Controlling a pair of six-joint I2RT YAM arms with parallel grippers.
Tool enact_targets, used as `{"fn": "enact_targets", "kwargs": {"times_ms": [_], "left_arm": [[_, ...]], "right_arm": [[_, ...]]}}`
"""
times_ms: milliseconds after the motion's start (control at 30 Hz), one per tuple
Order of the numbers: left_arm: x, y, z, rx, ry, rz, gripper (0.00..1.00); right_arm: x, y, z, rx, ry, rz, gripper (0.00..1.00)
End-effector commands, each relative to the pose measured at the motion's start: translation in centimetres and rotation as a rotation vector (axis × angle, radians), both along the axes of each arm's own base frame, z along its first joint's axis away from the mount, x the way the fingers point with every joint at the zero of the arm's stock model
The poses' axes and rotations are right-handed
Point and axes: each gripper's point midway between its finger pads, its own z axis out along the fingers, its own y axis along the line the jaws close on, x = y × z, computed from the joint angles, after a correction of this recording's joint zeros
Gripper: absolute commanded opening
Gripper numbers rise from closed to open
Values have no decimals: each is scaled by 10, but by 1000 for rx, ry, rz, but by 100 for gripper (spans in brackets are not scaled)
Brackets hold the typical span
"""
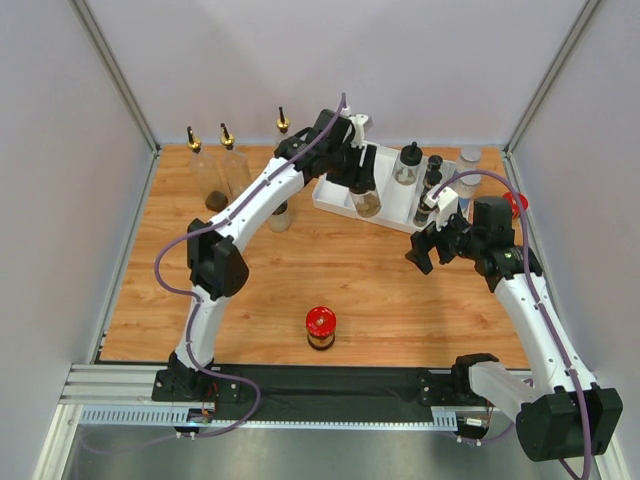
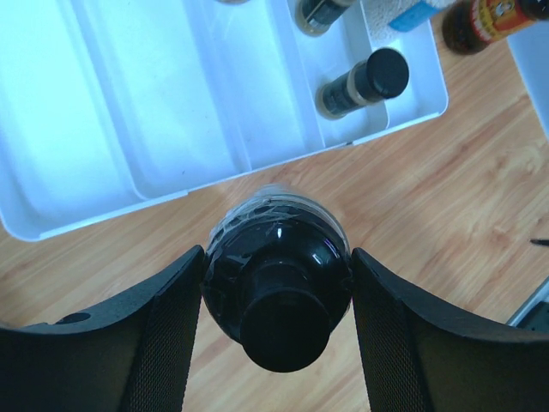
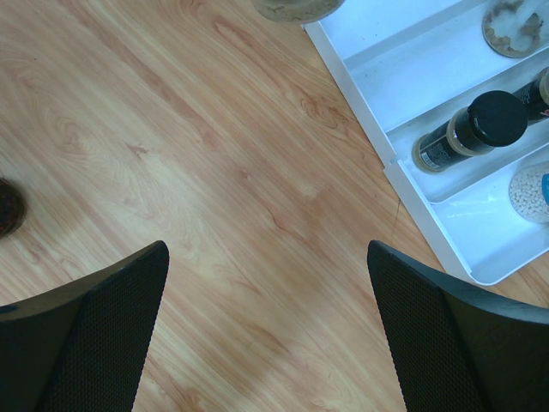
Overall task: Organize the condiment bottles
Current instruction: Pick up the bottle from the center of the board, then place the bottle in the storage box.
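Left wrist view showed the left gripper (image 2: pixel 276 283) clasping an upright black-capped bottle (image 2: pixel 274 236) between its fingers, the white tray (image 2: pixel 94 215) lying just ahead.

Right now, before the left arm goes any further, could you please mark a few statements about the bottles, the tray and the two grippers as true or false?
1. The left gripper is shut on a black-capped jar. True.
2. That jar is already inside the white tray. False: it is over the wooden table, just outside the tray's edge.
3. The right gripper holds a red-lidded jar. False: it is open and empty, and the red-lidded jar stands alone on the table near the arm bases.
4. A second black-capped jar is in a tray compartment. True.
5. The tall pourer bottles are in the tray. False: they stand on the table, left of it.
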Motion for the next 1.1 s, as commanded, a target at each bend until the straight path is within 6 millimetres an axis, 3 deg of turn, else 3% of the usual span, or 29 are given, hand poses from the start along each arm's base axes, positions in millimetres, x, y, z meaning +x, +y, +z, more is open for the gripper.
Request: {"fn": "enact_targets", "kwargs": {"times_ms": [0, 300, 467, 767, 1067], "left_arm": [[14, -32, 48, -188, -79, -2, 6], [38, -71, 53, -309, -148, 36, 6], [52, -86, 45, -338, -191, 68, 6], [74, -104, 13, -320, -248, 110, 7], [78, -106, -27, -253, -224, 117, 13]], "right_arm": [[9, -3, 15, -6, -67, -20, 100], [17, -16, 15, -38, -74, -89, 100], [19, -22, 15, -53, -81, -119, 100], [20, -27, 18, -65, -96, -141, 100], [20, -26, 20, -63, -101, -138, 100]]}}
